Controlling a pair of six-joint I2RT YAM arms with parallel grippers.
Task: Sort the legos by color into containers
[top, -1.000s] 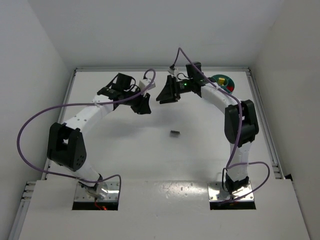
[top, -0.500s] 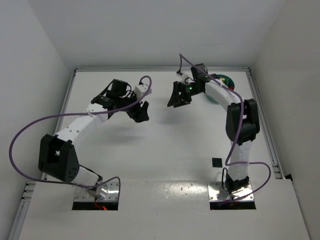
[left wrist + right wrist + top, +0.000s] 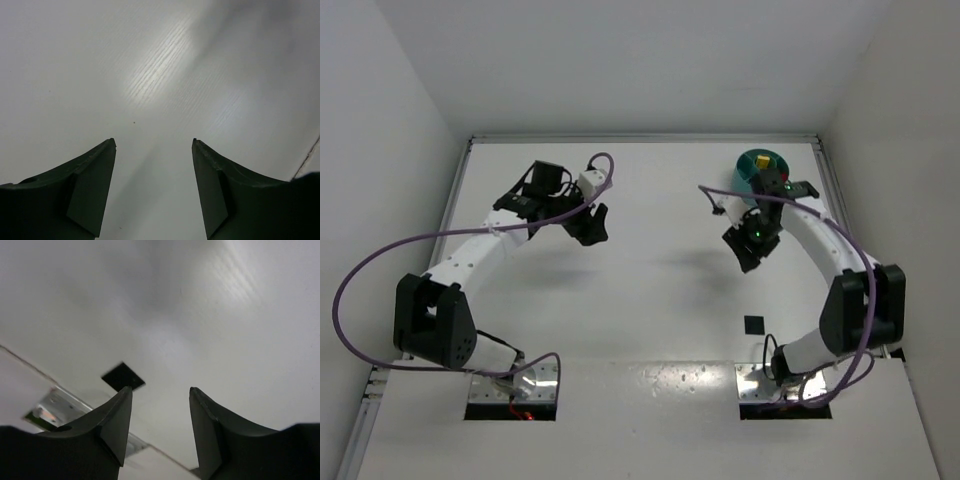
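My left end effector and right end effector both hang spread and empty. Yellow and red legos sit in the teal dish, far right. The next pick is possibly the dark square on the desk, near right. Since a second ago, the right arm has swung nearer to it.
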